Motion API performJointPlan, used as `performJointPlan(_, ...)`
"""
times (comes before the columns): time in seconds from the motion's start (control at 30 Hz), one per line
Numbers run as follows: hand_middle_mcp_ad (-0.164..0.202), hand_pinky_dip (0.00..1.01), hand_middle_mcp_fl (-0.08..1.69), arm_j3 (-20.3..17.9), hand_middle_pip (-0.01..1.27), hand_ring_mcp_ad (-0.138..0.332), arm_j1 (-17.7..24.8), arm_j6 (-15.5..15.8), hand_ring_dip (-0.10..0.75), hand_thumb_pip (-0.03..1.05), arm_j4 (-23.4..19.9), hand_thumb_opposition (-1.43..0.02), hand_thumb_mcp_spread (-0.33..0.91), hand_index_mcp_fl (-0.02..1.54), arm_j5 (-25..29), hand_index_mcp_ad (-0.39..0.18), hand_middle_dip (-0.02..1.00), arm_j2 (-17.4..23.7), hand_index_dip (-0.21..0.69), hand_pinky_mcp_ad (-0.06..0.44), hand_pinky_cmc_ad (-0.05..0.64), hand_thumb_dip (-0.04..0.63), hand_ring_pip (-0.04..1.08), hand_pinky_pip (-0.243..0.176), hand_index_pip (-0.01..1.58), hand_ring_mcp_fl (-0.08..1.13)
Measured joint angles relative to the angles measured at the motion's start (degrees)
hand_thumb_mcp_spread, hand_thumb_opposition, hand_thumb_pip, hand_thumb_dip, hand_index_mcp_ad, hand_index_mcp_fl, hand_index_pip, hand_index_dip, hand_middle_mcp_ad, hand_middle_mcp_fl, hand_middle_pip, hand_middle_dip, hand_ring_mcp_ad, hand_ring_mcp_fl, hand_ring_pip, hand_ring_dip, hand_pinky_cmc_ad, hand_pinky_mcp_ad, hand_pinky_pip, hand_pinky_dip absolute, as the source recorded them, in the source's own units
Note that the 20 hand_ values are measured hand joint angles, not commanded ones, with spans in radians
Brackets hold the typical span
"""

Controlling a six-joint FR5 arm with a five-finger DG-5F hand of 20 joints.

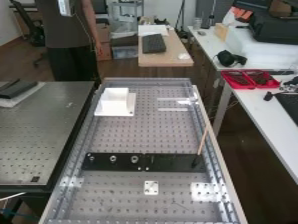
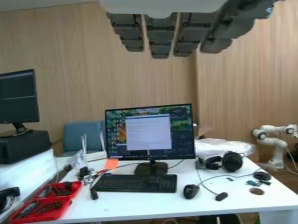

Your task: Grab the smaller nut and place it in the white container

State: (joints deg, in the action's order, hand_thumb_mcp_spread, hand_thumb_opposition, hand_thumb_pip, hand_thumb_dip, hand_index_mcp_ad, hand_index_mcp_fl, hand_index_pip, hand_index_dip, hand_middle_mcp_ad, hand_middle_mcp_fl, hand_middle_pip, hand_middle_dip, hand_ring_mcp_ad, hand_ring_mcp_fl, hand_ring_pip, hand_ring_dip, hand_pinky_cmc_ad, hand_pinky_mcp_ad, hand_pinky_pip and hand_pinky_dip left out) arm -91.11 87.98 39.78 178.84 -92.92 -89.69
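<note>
In the wrist view the hand [image 2: 159,36] hangs with its dark grey fingers straight and nothing held. On the black bar [image 1: 174,162] in the high view, the smaller nut [image 1: 91,158] stands closest to the bar's left end. Beside it are the larger nut [image 1: 113,159] and then the bearing [image 1: 135,159], each apart from the others. The white container [image 1: 114,102] stands farther up the perforated bench, toward its far left corner.
A thin wooden stick [image 1: 202,142] rises from a dark holder at the bar's right end. Small pale plates [image 1: 151,188] lie on the bench's near part. A raised metal frame [image 1: 214,150] edges the bench. Clear strips [image 1: 173,109] lie at the far right.
</note>
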Motion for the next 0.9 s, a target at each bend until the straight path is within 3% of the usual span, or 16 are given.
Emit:
performJointPlan(0.07,0.075,0.02,0.0,-0.06,0.02,0.042,0.01,0.05,0.016,0.03,-0.01,-0.02,0.01,0.02,0.0,0.01,0.03,0.07,0.016,0.04,0.037,0.0,0.01,-0.01,0.01,0.0)
performJointPlan(0.17,0.075,0.12,0.01,-0.19,0.05,0.047,0.05,0.07,0.019,0.35,0.01,-0.23,0.18,0.02,0.1,0.007,0.06,0.19,0.045,0.101,0.093,0.023,0.01,-0.01,0.02,0.0)
performJointPlan(0.23,0.073,0.19,0.0,-0.24,0.08,0.045,0.07,0.08,0.038,0.33,0.02,-0.39,0.22,0.02,0.15,-0.007,0.11,0.24,0.091,0.164,0.178,0.019,0.01,-0.012,0.05,0.0)
performJointPlan(0.3,0.075,0.28,0.0,-0.31,0.09,0.08,0.1,0.1,0.063,0.33,0.03,-0.51,0.23,0.02,0.24,-0.024,0.17,0.32,0.127,0.23,0.265,0.023,0.04,-0.028,0.05,0.0)
performJointPlan(0.43,0.073,0.35,0.0,-0.4,0.11,0.112,0.14,0.21,0.087,0.35,0.11,-0.61,0.23,0.02,0.38,-0.037,0.23,0.39,0.171,0.295,0.367,0.024,0.06,-0.059,0.06,0.0)
performJointPlan(0.5,0.073,0.38,0.01,-0.58,0.12,0.131,0.14,0.27,0.098,0.37,0.01,-0.65,0.24,0.02,0.47,-0.037,0.24,0.5,0.187,0.33,0.396,0.024,0.06,-0.056,0.07,0.01)
performJointPlan(0.6,0.073,0.42,0.01,-0.9,0.12,0.138,0.09,0.1,0.11,0.37,-0.17,-0.66,0.23,0.02,0.54,-0.037,0.27,0.6,0.208,0.346,0.428,0.024,0.07,-0.091,0.08,0.01)
performJointPlan(0.9,0.075,0.44,0.01,-2.23,0.14,0.161,-0.1,0.17,0.124,0.38,-1.06,-0.7,0.23,0.02,0.55,-0.037,0.28,0.95,0.222,0.363,0.463,0.023,0.09,-0.105,0.09,0.0)
